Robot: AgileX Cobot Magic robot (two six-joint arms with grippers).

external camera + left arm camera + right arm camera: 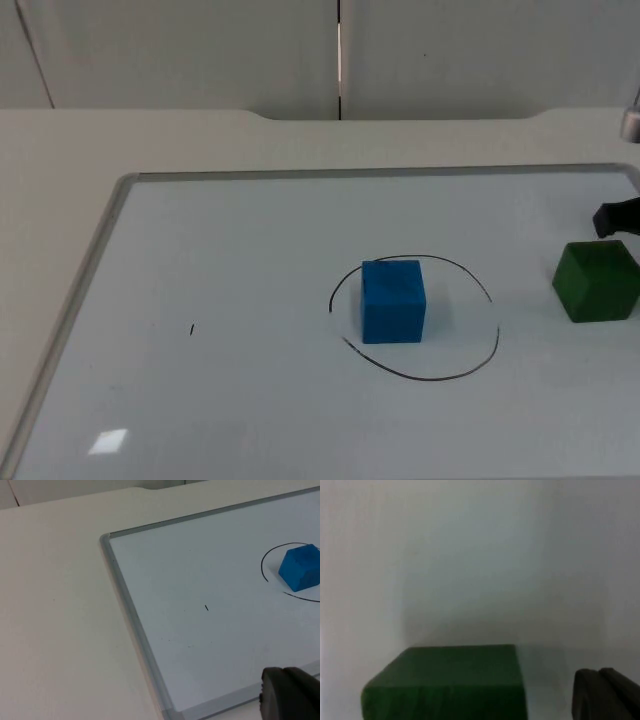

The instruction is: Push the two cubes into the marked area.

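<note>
A blue cube (393,301) sits inside the black hand-drawn ring (440,379) on the whiteboard, toward the ring's left side. A green cube (597,281) rests on the board right of the ring, outside the line. My right gripper (618,217) is at the right edge just behind the green cube, close to its far side. The right wrist view has the green cube (450,682) very near that gripper (606,695). In the left wrist view the blue cube (300,567) lies far from my left gripper (290,696), which waits off the board's near-left corner.
The whiteboard's grey frame (75,300) runs along the left and far sides, with bare table around it. A short black stroke (192,329) marks the board left of the ring. The grey partition wall (200,50) closes the back.
</note>
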